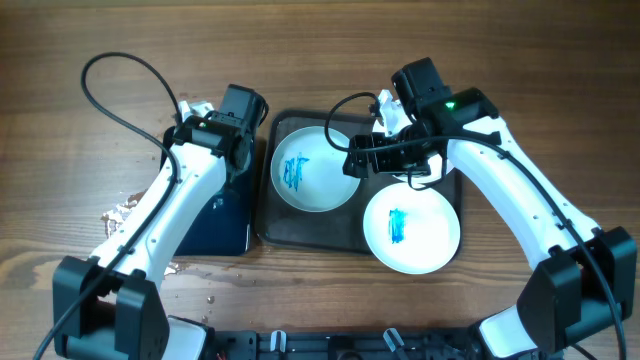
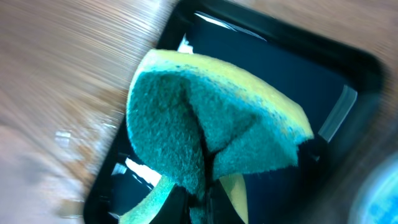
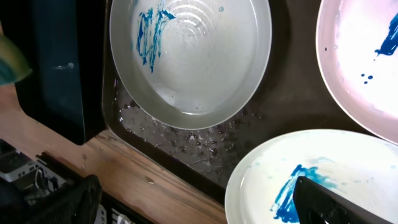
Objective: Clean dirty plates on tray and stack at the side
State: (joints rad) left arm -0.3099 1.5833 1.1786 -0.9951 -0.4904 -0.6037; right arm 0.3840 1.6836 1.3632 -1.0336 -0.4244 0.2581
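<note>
Plates [image 1: 314, 170], small, round, white, blue-smeared, are lying in the dark grey-brown rectangular tray [image 1: 340, 232]; wiping is pending. Left gripper [image 2: 202, 196] is pinching a green-yellow sponge [image 2: 186, 118], next needing a plate; right gripper [image 1: 368, 152] is gaping wide, empty.

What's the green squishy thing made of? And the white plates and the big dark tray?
The sponge looks like soft yellow foam with a fuzzy green scrubbing side; it folds. The plates look smooth and shiny, ceramic or hard plastic, I can't tell which. The tray looks like dull dark plastic; water beads on it.
</note>
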